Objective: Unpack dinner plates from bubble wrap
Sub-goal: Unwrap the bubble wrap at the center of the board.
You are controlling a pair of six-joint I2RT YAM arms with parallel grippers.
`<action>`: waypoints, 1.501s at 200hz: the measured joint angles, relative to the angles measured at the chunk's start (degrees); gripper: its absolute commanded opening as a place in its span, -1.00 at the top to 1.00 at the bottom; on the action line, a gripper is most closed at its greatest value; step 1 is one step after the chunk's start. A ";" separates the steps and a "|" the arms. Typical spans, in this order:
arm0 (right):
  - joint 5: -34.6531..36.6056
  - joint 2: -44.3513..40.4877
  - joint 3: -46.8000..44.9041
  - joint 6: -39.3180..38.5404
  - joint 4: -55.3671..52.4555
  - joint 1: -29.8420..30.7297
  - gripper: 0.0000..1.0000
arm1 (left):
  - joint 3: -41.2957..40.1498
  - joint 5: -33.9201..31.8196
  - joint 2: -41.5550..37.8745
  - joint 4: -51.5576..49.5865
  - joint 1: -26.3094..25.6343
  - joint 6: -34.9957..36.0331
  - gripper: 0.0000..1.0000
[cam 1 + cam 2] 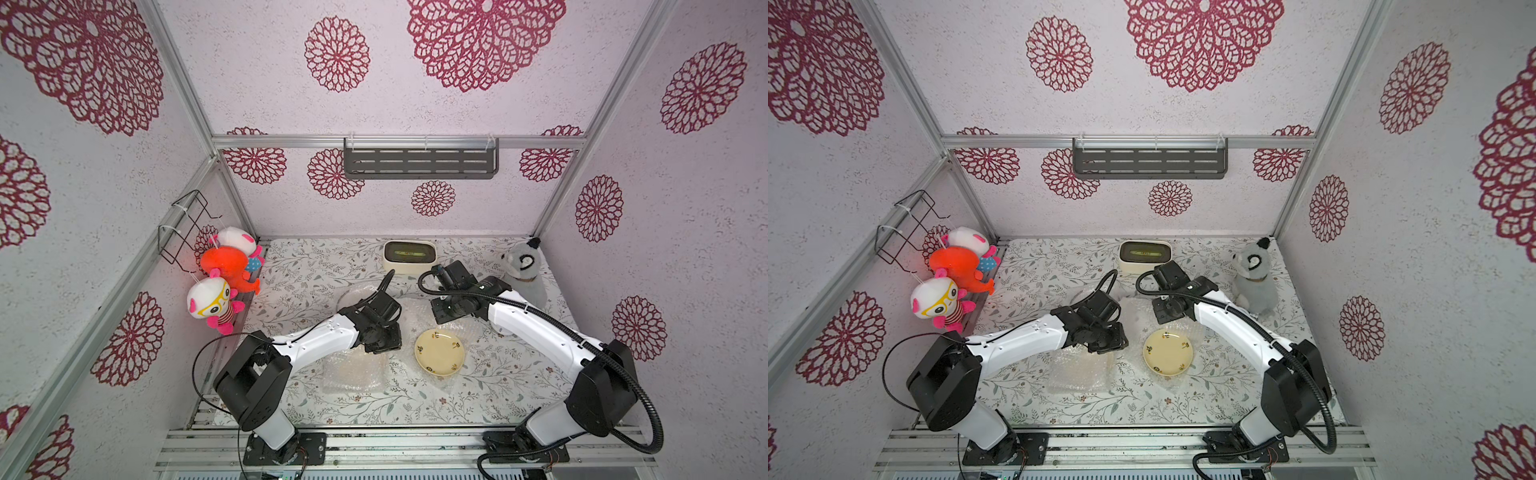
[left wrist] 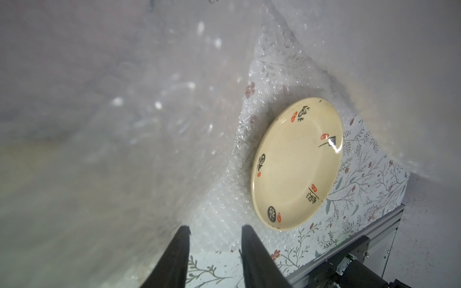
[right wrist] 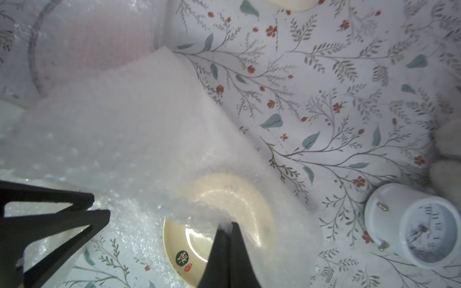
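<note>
A cream dinner plate (image 1: pixel 439 352) (image 1: pixel 1168 353) with dark rim motifs lies face up on the bubble wrap (image 1: pixel 471 332), right of the table's centre. In the right wrist view my right gripper (image 3: pixel 228 224) is shut on an edge of the bubble wrap (image 3: pixel 124 124), lifted over part of the plate (image 3: pixel 182 239). My left gripper (image 2: pixel 216 228) is open just left of the plate (image 2: pixel 296 164), with nothing between its fingers and a blurred fold of wrap beside it. Another wrapped bundle (image 1: pixel 353 370) lies front left, and a round wrapped plate (image 1: pixel 353 297) lies behind the left arm.
A cream box with a dark green top (image 1: pixel 409 257) stands at the back. A small white alarm clock (image 3: pixel 419 232) lies near a grey plush animal (image 1: pixel 523 266) at the back right. Plush toys (image 1: pixel 224 270) hang on the left wall.
</note>
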 measured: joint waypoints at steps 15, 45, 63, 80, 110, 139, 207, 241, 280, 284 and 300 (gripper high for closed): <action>1.86 1.22 2.01 -0.07 -0.68 -0.57 1.00 | 0.50 -0.70 1.03 -0.26 0.00 0.24 0.24; 3.98 4.17 4.59 -0.57 -1.20 -2.29 1.00 | 2.08 -1.31 4.76 -0.52 -0.02 0.76 0.25; 4.96 5.79 5.77 -0.96 -1.55 -3.45 1.00 | 2.29 -1.38 6.27 -0.79 0.00 1.05 0.25; 5.38 7.28 6.93 -1.16 -1.55 -4.48 1.00 | 2.32 -1.38 7.06 -1.09 0.00 1.29 0.26; 5.60 9.81 8.63 -1.97 -1.46 -6.45 1.00 | 2.32 -1.36 7.43 -1.29 0.07 1.68 0.27; 5.90 12.17 9.53 -2.03 -0.90 -8.11 1.00 | 2.32 -1.25 7.43 -1.40 0.59 2.14 0.27; 5.66 15.45 11.26 -2.08 0.72 -10.99 1.00 | 2.32 -0.61 7.76 -1.55 2.01 2.84 0.28; 5.22 16.06 11.45 -2.05 1.42 -11.98 1.00 | 2.29 -0.57 7.78 -1.66 2.78 3.19 0.29; 4.74 17.00 11.45 -2.05 2.27 -13.75 1.00 | 2.08 -0.02 7.80 -1.60 3.54 3.28 0.29; 4.74 17.14 11.45 -2.05 2.36 -13.94 1.00 | 2.08 0.04 7.80 -1.62 3.61 3.28 0.29; 4.63 17.84 11.56 -2.05 2.54 -14.56 1.00 | 2.08 0.37 7.80 -1.62 3.78 3.39 0.29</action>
